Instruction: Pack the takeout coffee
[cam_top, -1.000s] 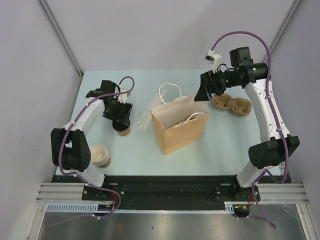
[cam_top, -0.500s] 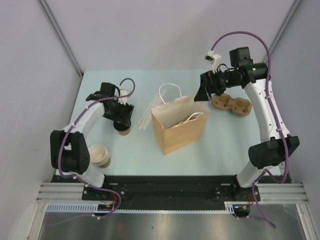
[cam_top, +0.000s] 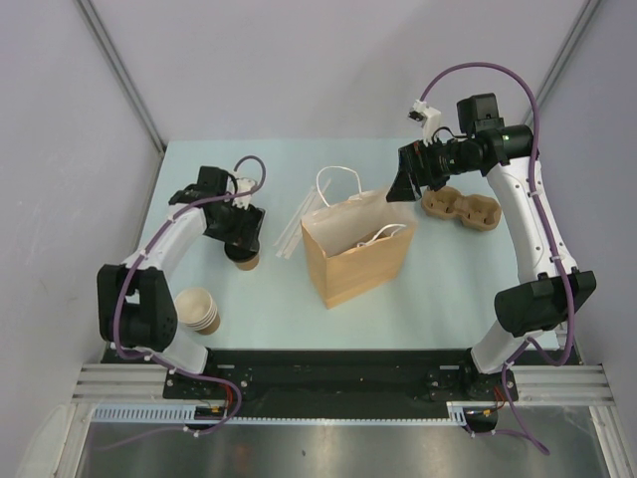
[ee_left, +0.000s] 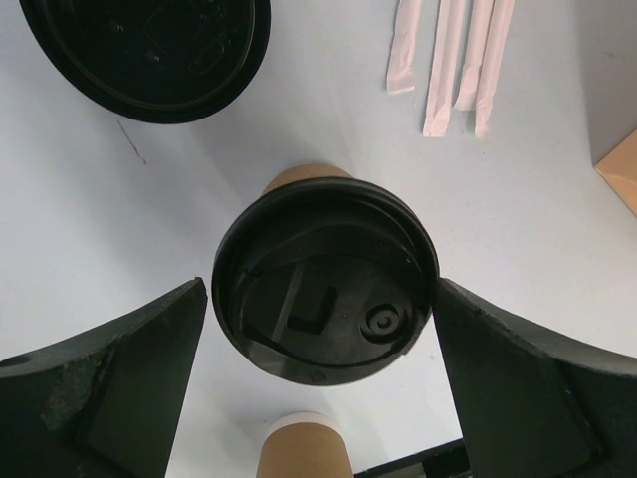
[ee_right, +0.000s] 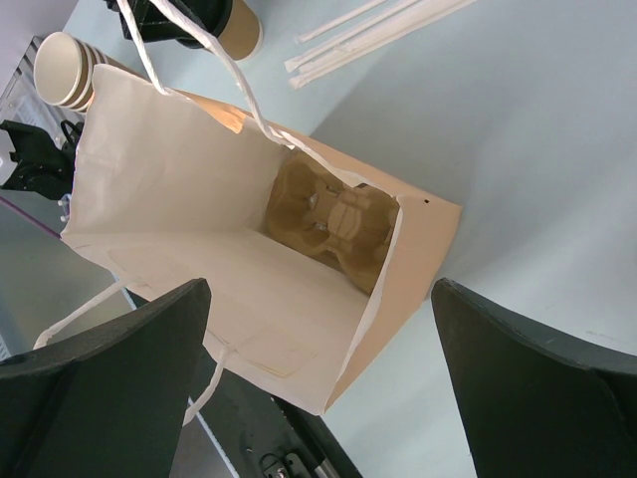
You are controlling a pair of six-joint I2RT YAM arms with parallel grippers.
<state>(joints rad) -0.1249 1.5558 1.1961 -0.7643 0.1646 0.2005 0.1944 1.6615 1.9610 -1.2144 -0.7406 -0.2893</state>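
The takeout coffee (ee_left: 323,299), a tan paper cup under a round black lid, stands upright on the pale table left of the bag (cam_top: 353,254). From above only the front of its lid and the wall (cam_top: 246,264) below show beneath my left gripper (cam_top: 242,242). That left gripper (ee_left: 318,304) hangs straight over the lid, open, one finger on each side with a thin gap at both. My right gripper (cam_top: 406,182) hovers open above the bag's right rim; in its own view (ee_right: 320,291) nothing lies between the fingers. The open bag (ee_right: 199,199) holds a brown cup carrier (ee_right: 328,219).
A spare black lid (ee_left: 149,50) lies just beyond the cup. Wrapped straws (cam_top: 294,224) lie between cup and bag. A stack of lidless cups (cam_top: 199,311) rests near the left arm's base. A second cup carrier (cam_top: 460,207) sits at the right.
My left gripper's jaws have spread a little wider around the lid, and the left arm has shifted slightly. The right arm and the bag have not moved.
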